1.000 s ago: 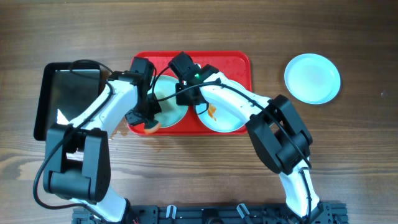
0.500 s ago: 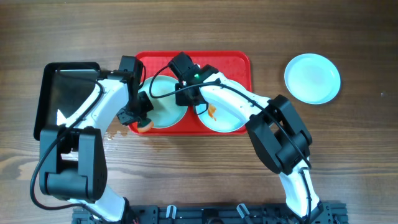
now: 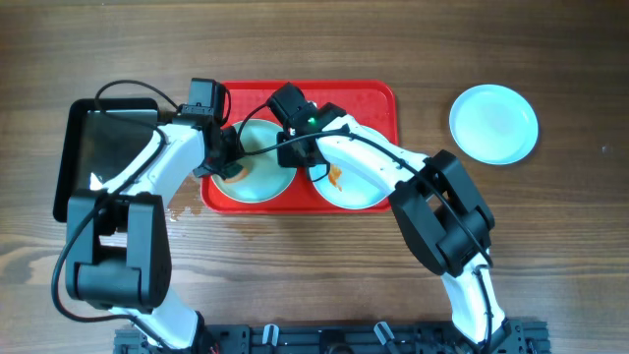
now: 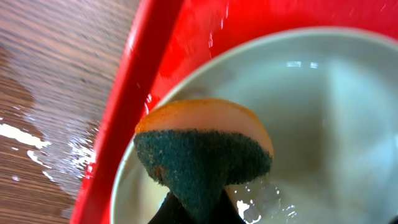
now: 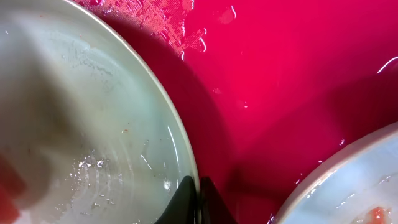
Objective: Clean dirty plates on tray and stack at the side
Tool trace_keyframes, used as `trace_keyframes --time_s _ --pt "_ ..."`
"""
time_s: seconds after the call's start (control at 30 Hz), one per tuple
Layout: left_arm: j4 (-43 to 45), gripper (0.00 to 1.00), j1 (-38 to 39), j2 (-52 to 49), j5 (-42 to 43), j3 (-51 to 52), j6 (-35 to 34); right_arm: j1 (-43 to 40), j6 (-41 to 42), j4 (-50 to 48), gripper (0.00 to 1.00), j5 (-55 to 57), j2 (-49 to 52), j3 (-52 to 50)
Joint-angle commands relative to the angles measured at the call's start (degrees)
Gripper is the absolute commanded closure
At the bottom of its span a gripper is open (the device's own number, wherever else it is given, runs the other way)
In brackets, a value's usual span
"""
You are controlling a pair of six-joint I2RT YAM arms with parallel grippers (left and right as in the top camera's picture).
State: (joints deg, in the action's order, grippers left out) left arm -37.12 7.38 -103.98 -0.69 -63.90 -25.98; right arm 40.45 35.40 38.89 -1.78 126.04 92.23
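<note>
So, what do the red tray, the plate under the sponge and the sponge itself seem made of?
The tray: probably moulded plastic, glossy red, with water glinting on it. The plate: smooth, pale, shiny when wet; ceramic or melamine, I cannot tell. The sponge: soft orange foam with a coarse dark green scouring layer.

tray [image 5: 298, 74]: glossy wet plastic | plate [image 4: 348, 124]: smooth, glossy | sponge [image 4: 205, 155]: rough scourer face | table [image 4: 56, 62]: matt wood
</note>
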Motion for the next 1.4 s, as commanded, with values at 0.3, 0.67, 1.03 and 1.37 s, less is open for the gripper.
trace_keyframes --time_s 0.3,0.67,1.03,1.37 --pt "-10.9 0.96 -0.4 -1.0 5.6 0.9 1.7 0.0 0.6 0.0 0.96 0.4 2.1 -2.8" --pt "-9.7 0.96 -0.4 -1.0 0.3 1.1 1.1 0.0 0.5 -0.2 0.96 0.4 2.1 -2.8" --pt "-7.0 0.96 -4.5 -1.0 -4.2 1.1 1.2 0.0 -0.5 0.2 0.96 0.6 2.1 -2.8" --pt "6.8 0.96 -6.0 -1.0 -5.8 1.1 1.1 0.0 -0.9 1.0 0.96 0.6 2.1 -2.8"
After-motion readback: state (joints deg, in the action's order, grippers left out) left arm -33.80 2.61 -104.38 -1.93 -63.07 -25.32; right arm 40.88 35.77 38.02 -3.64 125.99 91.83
